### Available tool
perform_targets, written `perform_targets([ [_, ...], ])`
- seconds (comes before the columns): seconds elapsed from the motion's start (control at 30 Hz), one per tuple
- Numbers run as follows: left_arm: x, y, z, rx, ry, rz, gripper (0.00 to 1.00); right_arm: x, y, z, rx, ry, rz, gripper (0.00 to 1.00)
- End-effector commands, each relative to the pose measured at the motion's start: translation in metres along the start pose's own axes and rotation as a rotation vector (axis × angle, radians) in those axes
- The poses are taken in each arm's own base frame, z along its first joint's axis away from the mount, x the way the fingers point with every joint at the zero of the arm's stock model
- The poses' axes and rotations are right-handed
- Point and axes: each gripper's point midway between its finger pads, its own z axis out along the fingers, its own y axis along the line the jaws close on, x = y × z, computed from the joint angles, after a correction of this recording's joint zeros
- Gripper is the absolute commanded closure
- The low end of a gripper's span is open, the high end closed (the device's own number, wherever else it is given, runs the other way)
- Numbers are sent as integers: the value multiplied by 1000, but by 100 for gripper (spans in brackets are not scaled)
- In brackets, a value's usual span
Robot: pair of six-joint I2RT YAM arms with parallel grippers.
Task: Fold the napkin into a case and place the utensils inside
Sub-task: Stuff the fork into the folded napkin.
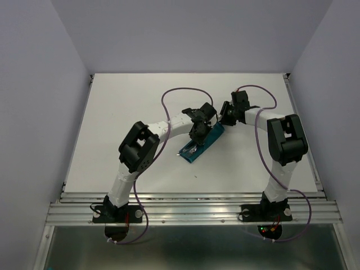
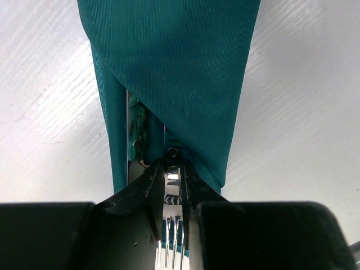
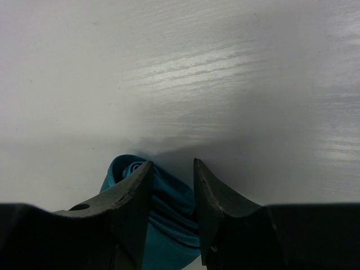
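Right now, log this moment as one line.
left gripper: shut on fork | right gripper: shut on case end | fork: partly inside case

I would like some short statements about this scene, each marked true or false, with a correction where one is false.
1. The teal cloth is folded into a narrow case. True.
2. A fork sits between the fingers of the left gripper. True.
3. The right gripper is far away from the cloth. False: one end of the case lies between its fingers.
4. The table is dark brown. False: it is white.
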Motion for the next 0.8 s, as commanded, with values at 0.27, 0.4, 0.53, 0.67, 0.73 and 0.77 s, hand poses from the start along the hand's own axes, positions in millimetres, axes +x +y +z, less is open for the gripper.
perform_targets([
  [0.27, -35, -13, -6, 41, -68, 23, 92, 16, -12, -5, 39, 46, 10, 59],
  [0.4, -37, -14, -5, 42, -64, 21, 89, 16, -11, -6, 36, 46, 11, 59],
  [0.53, -39, -13, -11, 36, -75, 22, 78, 15, -11, -6, 37, 44, 11, 59],
  [0.67, -42, -12, -19, 26, -87, 20, 64, 16, -11, -6, 36, 46, 11, 59],
  [0.73, -43, -10, -24, 16, -91, 18, 58, 16, -12, -6, 39, 46, 11, 59],
  [0.77, -43, -10, -25, 15, -90, 16, 57, 16, -11, -6, 38, 45, 11, 59],
])
